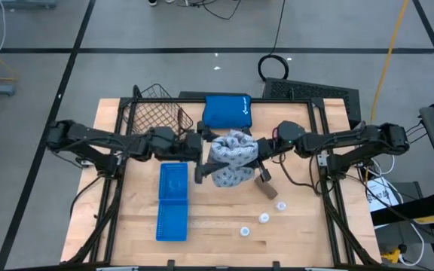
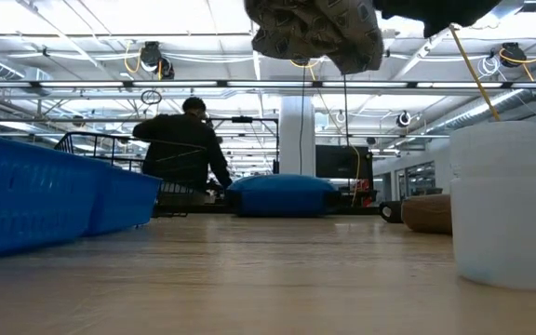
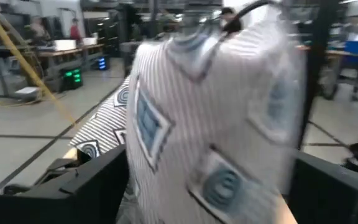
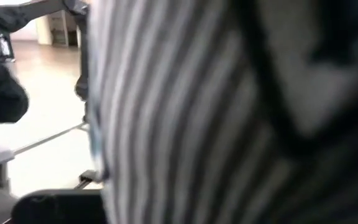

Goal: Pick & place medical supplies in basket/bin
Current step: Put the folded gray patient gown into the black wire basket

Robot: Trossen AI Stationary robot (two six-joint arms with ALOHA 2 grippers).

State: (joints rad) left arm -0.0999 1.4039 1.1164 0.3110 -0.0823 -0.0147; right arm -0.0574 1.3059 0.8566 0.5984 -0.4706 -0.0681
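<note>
The pale grey-blue patterned fabric pack (image 1: pixel 230 158) hangs in the air at mid-table between both grippers. In the low view the pack (image 2: pixel 319 33) is well clear of the wood. My left gripper (image 1: pixel 202 147) is at its left side and my right gripper (image 1: pixel 261 153) at its right side, only the right one shut on it. The brown roll (image 1: pixel 265 186) lies on the table just near of the pack. Three white bottles (image 1: pixel 264 218) lie toward the near right. I cannot make out the pink roll. My left gripper is open at the pack's left side (image 3: pixel 166 124), coming level from the table's left. The bulky cloth fills the space between the two fingers (image 3: pixel 73 186). The pack is lifted clear of the table. My right gripper holds the pack's right side (image 1: pixel 252 154), coming level from the table's right. The striped cloth (image 4: pixel 229 112) fills its wrist view and hides the place of contact. The pack hangs clear of the table.
The dark wire basket (image 1: pixel 153 113) stands at the far left. The long blue tray (image 1: pixel 172 202) lies near left of the pack. The bright blue zip pouch (image 1: pixel 227 111) lies at the far edge. A person (image 2: pixel 180 140) sits beyond the table.
</note>
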